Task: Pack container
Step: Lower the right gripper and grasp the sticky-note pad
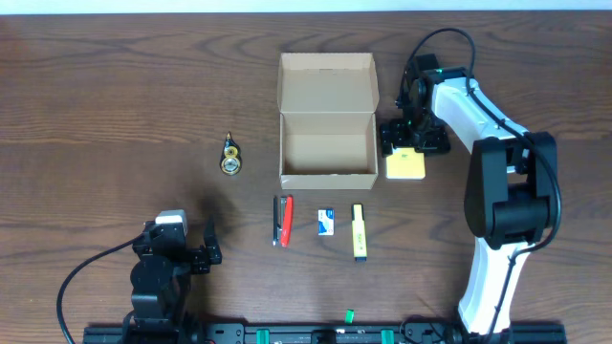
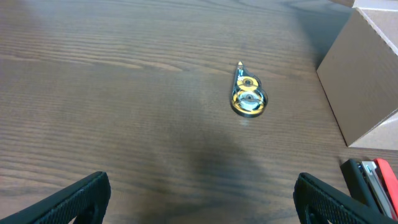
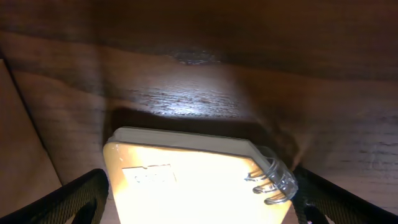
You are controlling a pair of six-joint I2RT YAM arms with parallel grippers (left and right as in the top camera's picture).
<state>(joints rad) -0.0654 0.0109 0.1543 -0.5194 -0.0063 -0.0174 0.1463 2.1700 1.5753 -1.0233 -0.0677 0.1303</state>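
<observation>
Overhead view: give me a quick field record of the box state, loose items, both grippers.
container: cardboard box, lid flap open, nothing visible inside
right of box: yellow pad
left of box: correction tape
robot side of box: red-and-black item, small blue-white item, yellow highlighter
left gripper: open, empty, near table edge
right gripper: fingers either side of yellow pad, contact unclear
</observation>
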